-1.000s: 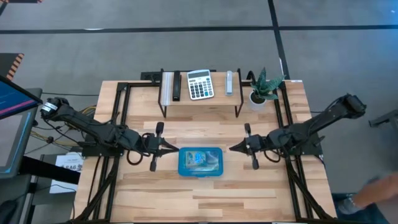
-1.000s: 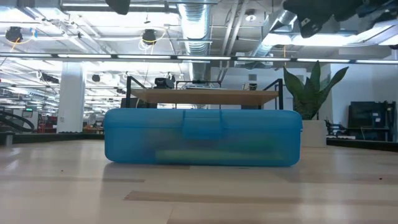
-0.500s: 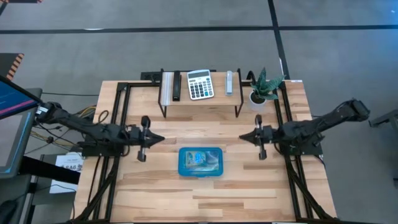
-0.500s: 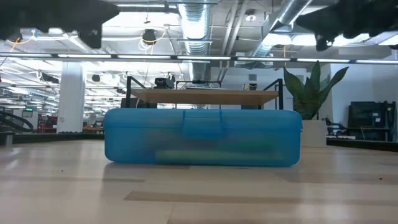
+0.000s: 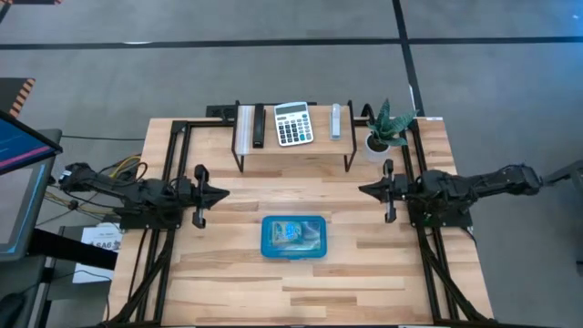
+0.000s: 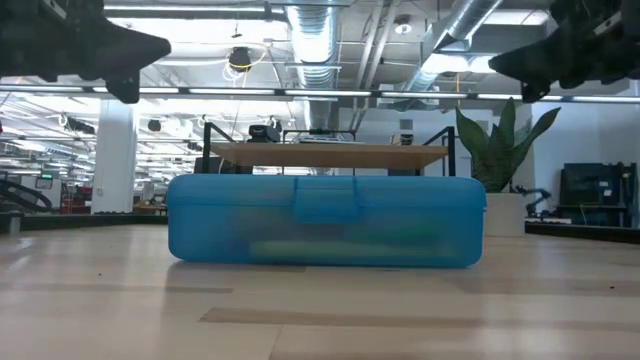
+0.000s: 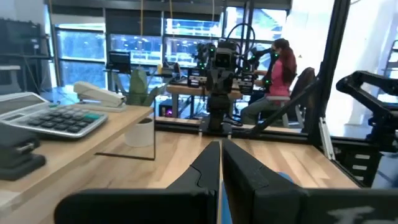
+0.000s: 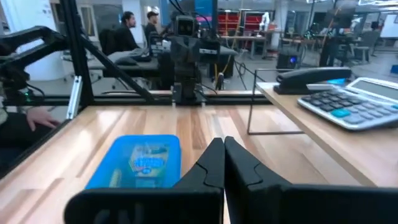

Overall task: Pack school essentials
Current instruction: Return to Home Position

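The pale wooden surface (image 5: 273,282) carries a closed blue translucent case (image 5: 293,236) lying flat near its middle. At the far edge stands a low shelf (image 5: 321,144) with a grey calculator (image 5: 292,123) on it; a potted plant (image 5: 386,129) sits just right of it.

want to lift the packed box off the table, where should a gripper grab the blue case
Probably from straight above, fingers spanning the short width of the blue case, pinching its long front and back walls. It lies flat and closed, with nothing against its walls. Grip beside the front latch, so it does not pop open.
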